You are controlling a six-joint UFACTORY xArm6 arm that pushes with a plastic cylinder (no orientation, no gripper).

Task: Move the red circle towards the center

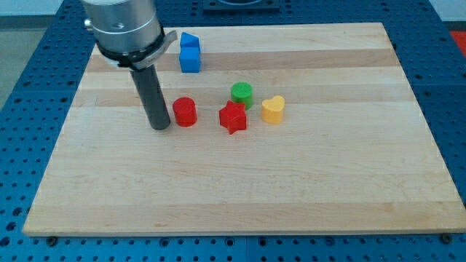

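Note:
The red circle (185, 111) is a short red cylinder left of the board's middle. My tip (160, 126) rests on the board just to the circle's left, close to it or touching; I cannot tell which. A red star (233, 117) lies to the circle's right. A green circle (242, 94) sits above the star. A yellow heart-like block (273, 109) lies right of the star.
Two blue blocks (189, 52) stand together near the view's top, left of centre. The wooden board (240, 189) lies on a blue perforated table (22, 80). The arm's grey housing (124, 25) hangs over the board's top left.

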